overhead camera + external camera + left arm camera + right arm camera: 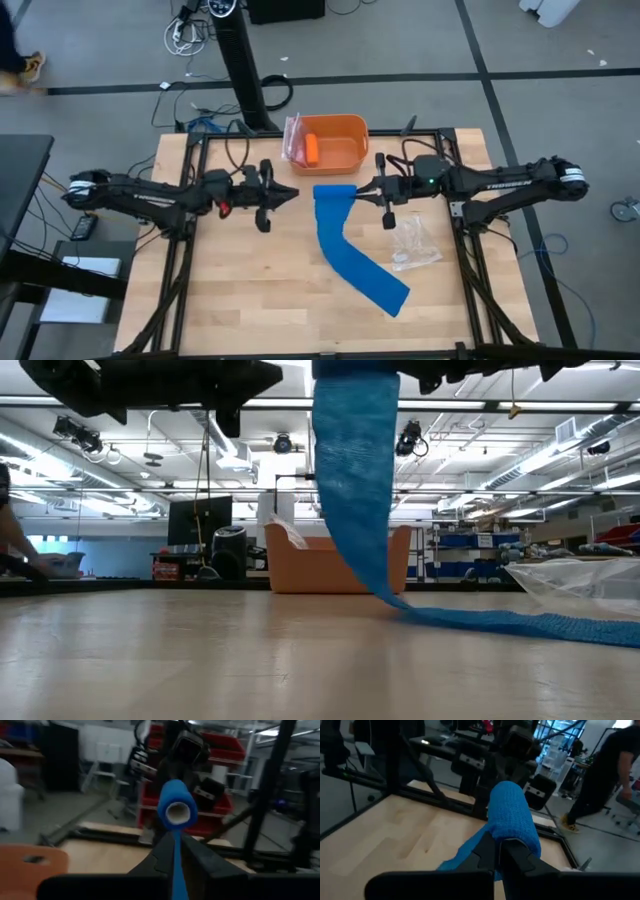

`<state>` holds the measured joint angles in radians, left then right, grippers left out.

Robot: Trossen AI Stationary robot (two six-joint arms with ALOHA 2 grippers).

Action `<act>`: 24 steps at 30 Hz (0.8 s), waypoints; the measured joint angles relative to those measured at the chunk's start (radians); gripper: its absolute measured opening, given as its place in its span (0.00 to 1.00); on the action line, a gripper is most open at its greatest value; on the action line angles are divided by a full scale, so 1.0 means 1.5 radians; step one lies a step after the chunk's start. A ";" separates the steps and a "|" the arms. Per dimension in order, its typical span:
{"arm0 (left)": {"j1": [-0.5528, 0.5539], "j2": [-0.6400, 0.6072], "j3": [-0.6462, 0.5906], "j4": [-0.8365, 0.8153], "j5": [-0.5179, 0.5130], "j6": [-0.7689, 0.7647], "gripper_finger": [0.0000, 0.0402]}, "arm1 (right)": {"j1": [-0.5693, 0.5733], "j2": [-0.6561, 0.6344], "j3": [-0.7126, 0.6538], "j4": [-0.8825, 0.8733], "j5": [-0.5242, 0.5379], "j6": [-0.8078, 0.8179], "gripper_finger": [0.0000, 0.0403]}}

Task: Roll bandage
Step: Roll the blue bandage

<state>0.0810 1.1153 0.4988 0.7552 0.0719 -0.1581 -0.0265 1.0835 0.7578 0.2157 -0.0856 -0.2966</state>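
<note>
Workshop floor with cables and a black post surrounds a wooden counter [250, 290] framed in black rails, both arms reaching in from the sides toward the middle. Bandage [345, 250] is the biggest thing on it: bright blue strip, one end rolled up and lifted off the wood between the two pincers, the rest hanging down from the roll, landing on the counter and trailing off diagonally toward the right front corner. Low view shows the strip dropping straight from the top edge, then lying flat along the wood to the right. Orange bin [334, 143] sits at the back edge of the counter just behind the roll, small orange cylinder [311, 149] inside it, clear wrapper at its left side. Crinkly clear plastic bag [414, 247] lies right of the strip, apart from it. Right pincer [366, 187] is clamped together on the bandage roll's right end; its wrist view shows the blue roll sitting right at the fingertips. Left pincer [297, 192] sits just short of the roll's left end; its wrist view looks straight down the pale core of the roll with the strip's edge running between the dark fingers [157, 862], which stand slightly apart. Person in dark clothes stands beyond the counter in the right wrist view
</note>
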 joint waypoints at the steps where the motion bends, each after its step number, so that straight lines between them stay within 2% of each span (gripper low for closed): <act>1: 0.004 0.002 0.006 0.001 0.015 -0.003 0.12 | 0.003 0.006 0.000 0.002 0.006 -0.003 0.02; 6: 0.001 0.005 0.018 0.004 0.030 -0.006 0.22 | 0.008 0.019 0.000 0.024 0.043 -0.009 0.02; 12: 0.002 0.011 0.018 0.007 -0.013 -0.004 0.32 | 0.007 0.019 0.000 0.030 0.047 -0.011 0.02; 18: 0.003 0.038 0.024 -0.014 -0.027 0.023 0.34 | 0.007 0.019 0.000 0.017 0.044 -0.018 0.02; 24: 0.003 0.073 0.056 -0.014 -0.003 0.033 0.34 | 0.007 0.019 0.000 0.007 0.044 -0.032 0.02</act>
<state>0.0853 1.2245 0.5828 0.7349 0.0681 -0.1087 -0.0154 1.1126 0.7575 0.2264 -0.0196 -0.3443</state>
